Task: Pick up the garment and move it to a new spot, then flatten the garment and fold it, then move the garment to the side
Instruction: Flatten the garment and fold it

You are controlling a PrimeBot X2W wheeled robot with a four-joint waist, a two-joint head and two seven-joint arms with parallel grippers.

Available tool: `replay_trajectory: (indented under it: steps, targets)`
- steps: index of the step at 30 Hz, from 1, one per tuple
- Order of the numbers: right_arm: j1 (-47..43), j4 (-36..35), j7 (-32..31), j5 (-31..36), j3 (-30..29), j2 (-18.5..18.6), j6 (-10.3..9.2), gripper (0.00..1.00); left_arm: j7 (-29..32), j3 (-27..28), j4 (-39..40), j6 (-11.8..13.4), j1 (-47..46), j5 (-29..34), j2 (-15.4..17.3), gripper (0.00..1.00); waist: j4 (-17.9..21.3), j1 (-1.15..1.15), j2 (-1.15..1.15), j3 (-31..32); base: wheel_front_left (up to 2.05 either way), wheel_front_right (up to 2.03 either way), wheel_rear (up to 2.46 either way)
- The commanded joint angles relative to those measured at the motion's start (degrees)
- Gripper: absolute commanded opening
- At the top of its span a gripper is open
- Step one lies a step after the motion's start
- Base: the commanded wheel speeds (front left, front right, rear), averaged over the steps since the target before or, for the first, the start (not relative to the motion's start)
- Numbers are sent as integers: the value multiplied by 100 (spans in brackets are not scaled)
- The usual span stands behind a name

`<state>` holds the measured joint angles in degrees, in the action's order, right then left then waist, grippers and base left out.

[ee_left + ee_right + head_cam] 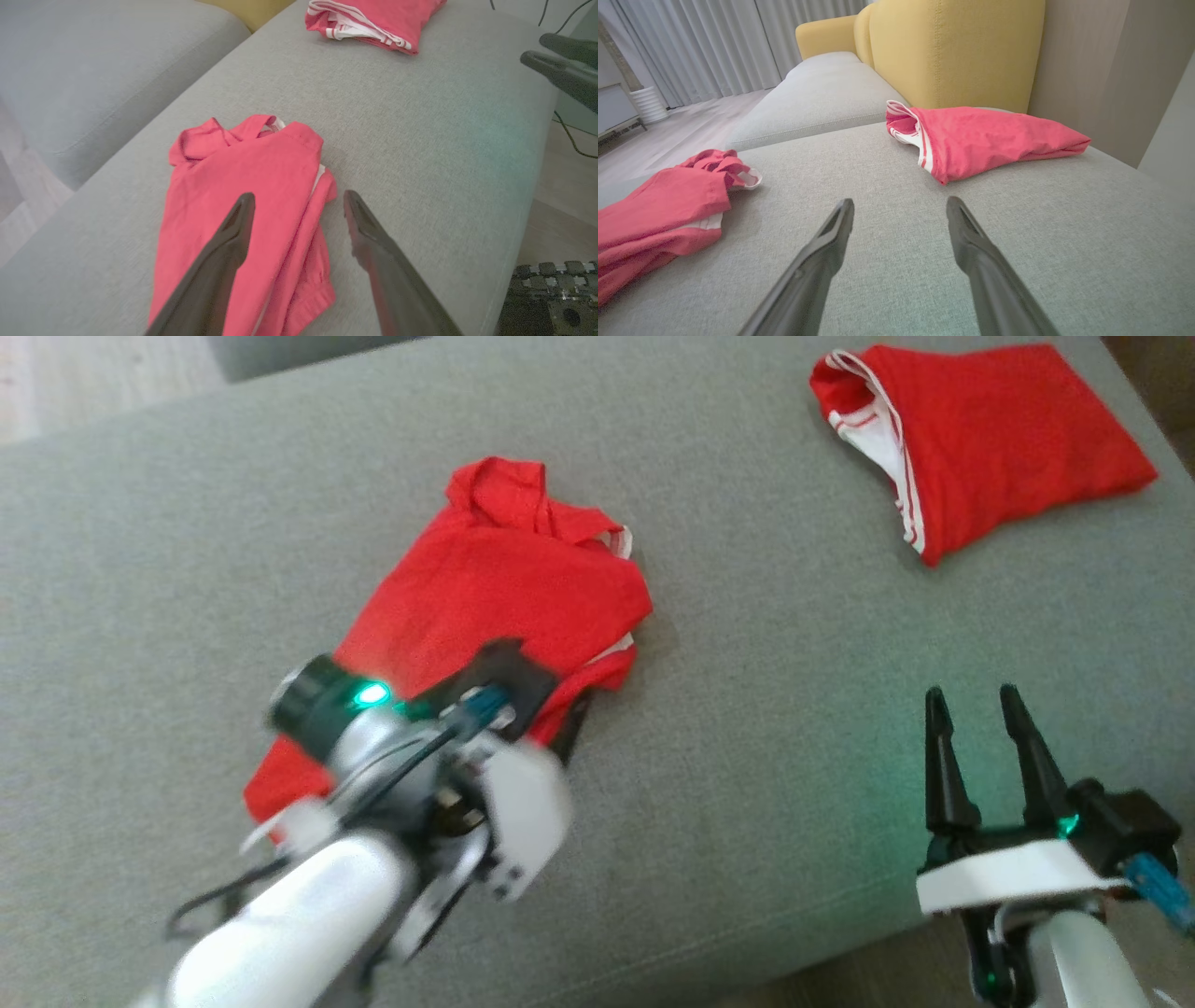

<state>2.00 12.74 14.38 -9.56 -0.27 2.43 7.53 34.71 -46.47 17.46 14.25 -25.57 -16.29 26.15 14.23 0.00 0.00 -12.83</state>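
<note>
Red fabric is lying in two places on the grey sofa cushion [794, 644]. Toward the left, the garment [495, 588] is resting folded into a long, narrow shape, its bunched end pointing away from the robot and a bit of white trim peeking out along its right edge. The left gripper [299, 196] is hovering over the near half of it, its two dark fingers spread wide and gripping nothing. In the left wrist view one finger is showing over the red cloth and the other over bare grey fabric just beside the garment's right edge. The head view is blurring around this arm, so whether a fingertip is brushing the cloth is hard to tell; it seems to be just clear. Further right and farther back, well apart, a second garment [990, 429] is lying folded, its white-striped hems facing left. At the lower right, the right gripper [971, 695] is hanging over bare cushion near the front edge, fingers wide apart and holding nothing. In the right wrist view a yellow backrest [952, 46] is rising behind the second garment.
</note>
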Motion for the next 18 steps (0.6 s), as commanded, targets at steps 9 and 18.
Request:
replay_trajectory:
  steps: [9, 18]
  targets:
    - [353, -238, 62, -234, 282, 44, -4, 100, -842, -177, -2295, -291, -1175, 228, -1137, 100, 373, 0, 0, -480, 0, 0, 0]
    - [434, -169, 62, -318, 392, 44, -4, 100, -1306, -255, -3850, -368, -1862, 288, -1815, 100, 497, 0, 0, -503, 0, 0, 0]
